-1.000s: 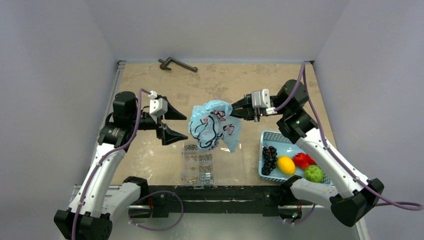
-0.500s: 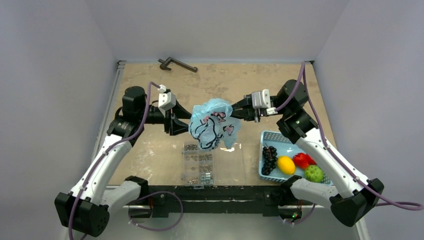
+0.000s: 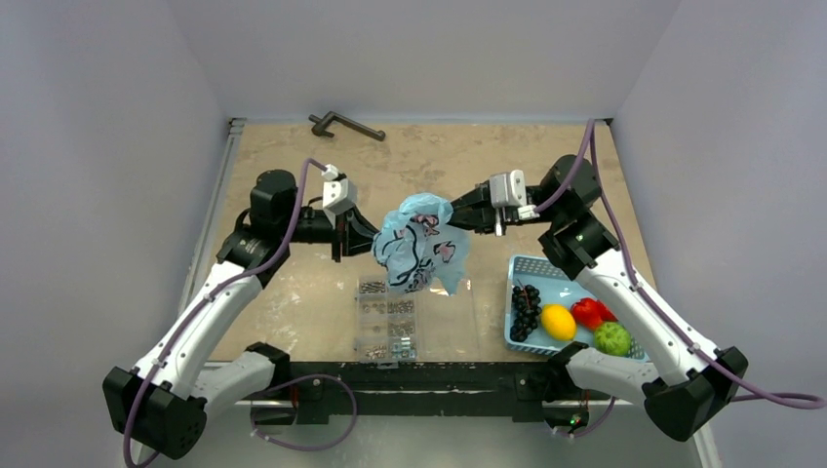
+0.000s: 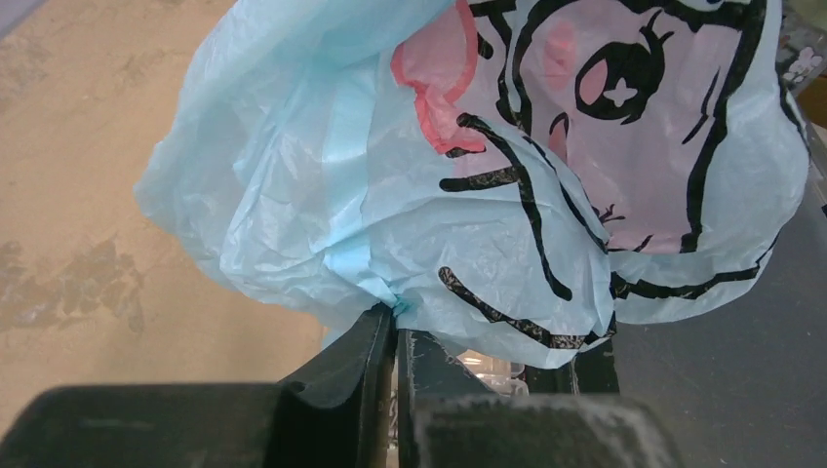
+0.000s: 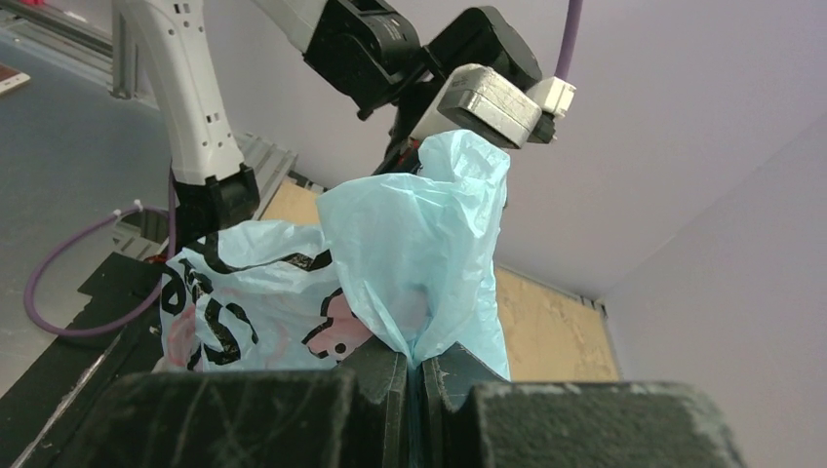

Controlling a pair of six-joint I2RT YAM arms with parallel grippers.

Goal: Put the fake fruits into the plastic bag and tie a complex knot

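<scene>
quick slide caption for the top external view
Left gripper and right gripper pinch opposite sides of the plastic bag; the fake fruits sit in the blue basket.

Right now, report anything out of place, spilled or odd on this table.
Nothing is spilled or damaged. Two strays stand out: a dark bent metal bar lies alone at the far edge, and a clear box of screws sits near the raised plastic bag.

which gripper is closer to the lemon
Right. The right gripper pinches the bag on its right side, up and left of the lemon in the top view; the left gripper pinches its left side, farther off.
</scene>
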